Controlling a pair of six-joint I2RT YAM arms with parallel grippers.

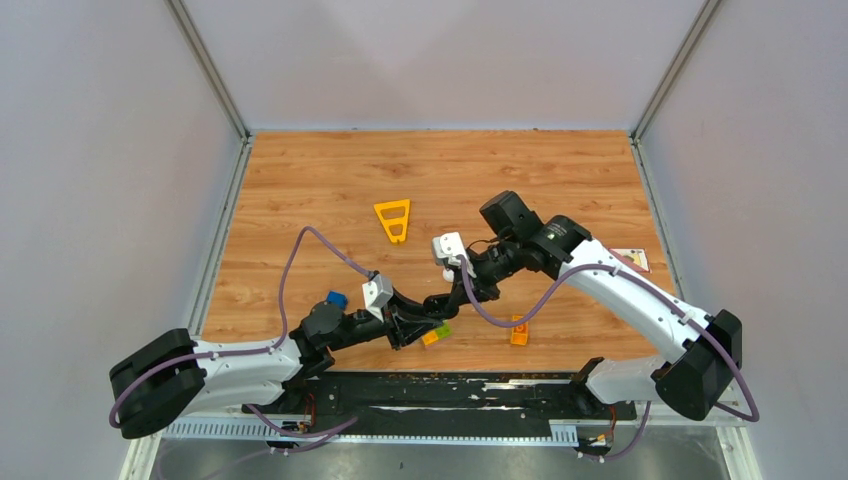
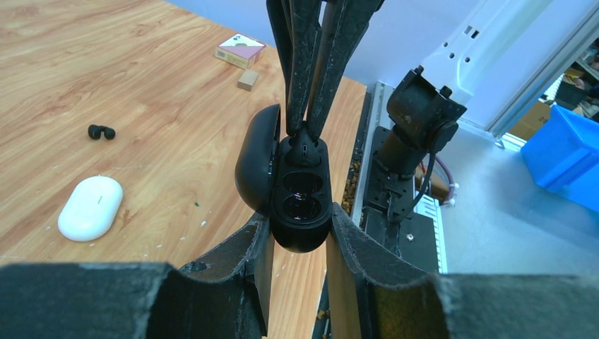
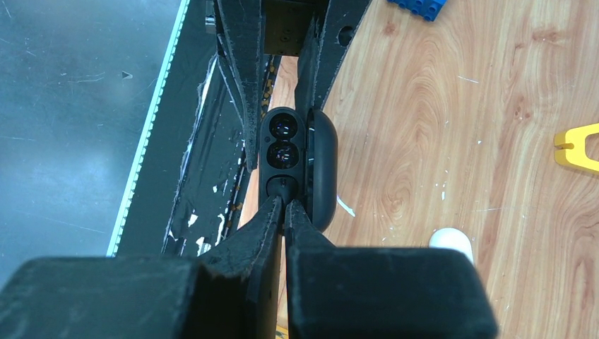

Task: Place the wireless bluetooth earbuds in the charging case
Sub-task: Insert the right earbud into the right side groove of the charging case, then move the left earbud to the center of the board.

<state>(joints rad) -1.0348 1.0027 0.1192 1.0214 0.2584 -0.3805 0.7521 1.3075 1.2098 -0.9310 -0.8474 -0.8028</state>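
Robotics lab cell: wood-grain tabletop (image 1: 440, 170) boxed by plain grey panels (image 1: 440, 60) at 9, 12, 3 o'clock; aluminium posts (image 1: 212, 70); 2 robot arms (image 1: 640, 300) bolted at 6 o'clock.

Top camera looks down over the whole table (image 1: 450, 170); both wrist cameras closely face the same black case (image 2: 302, 205).

Left wrist view: 1 earbud (image 2: 101, 132) on the table (image 2: 162, 63) behind the closed case (image 2: 90, 207) (open case (image 2: 301, 201) rightward).

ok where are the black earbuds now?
Left wrist view, far left: one black earbud lies on the table just beyond the white case; the other is in the right hand's fingertips, at the black case in the left hand.
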